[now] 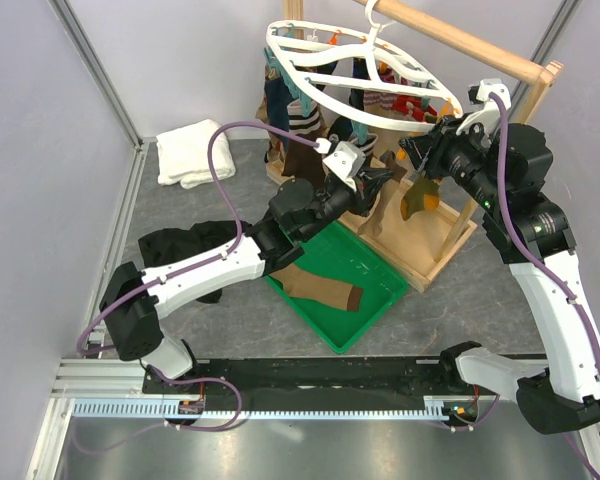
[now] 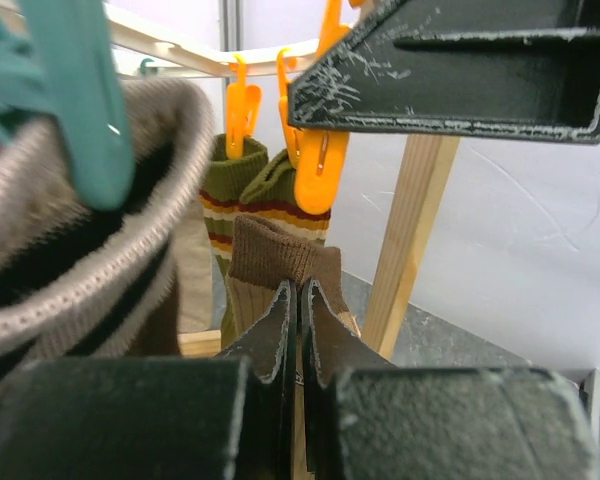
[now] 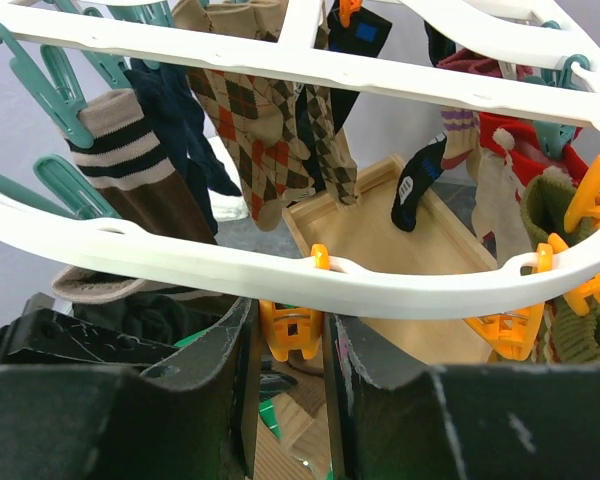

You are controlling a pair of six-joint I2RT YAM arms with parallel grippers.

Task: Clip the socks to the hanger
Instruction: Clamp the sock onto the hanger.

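The hanger (image 3: 180, 255) hangs from the rail of the wooden stand (image 1: 450, 42) above the far right part of the worktop (image 1: 180, 200), and socks are already pegged round its rim. Among them are an argyle sock (image 3: 270, 130), a navy sock (image 3: 180, 110) and a brown sock with pale stripes (image 3: 140, 175) on a teal clip (image 3: 40, 80).

The left arm (image 1: 210, 265) reaches from the near left corner up to the underside of the hanger. Its jaws are clenched on the ribbed cuff of a plain brown sock (image 2: 280, 262), which stands just above the fingertips (image 2: 272, 335). Just beyond that cuff, two olive striped socks (image 2: 230, 190) hang from orange clips (image 2: 315, 165). Close on the left a second teal clip (image 2: 75, 100) bites the cuff of a beige and dark sock (image 2: 90, 270).

The right arm (image 1: 550, 290) rises from the near right corner to the right side of the hanger. Its jaws sit just under the white rim, one on either side of an orange peg (image 3: 288, 330). They appear to be pressing on it, though the contact is hard to make out.

A green tray (image 1: 375, 272) lies near the middle of the worktop, beside the base of the stand, with another brown sock (image 1: 325, 292) lying flat in it. A black cloth heap (image 1: 180, 245) lies towards the left edge, and a folded white towel (image 1: 190, 152) sits by the far left corner
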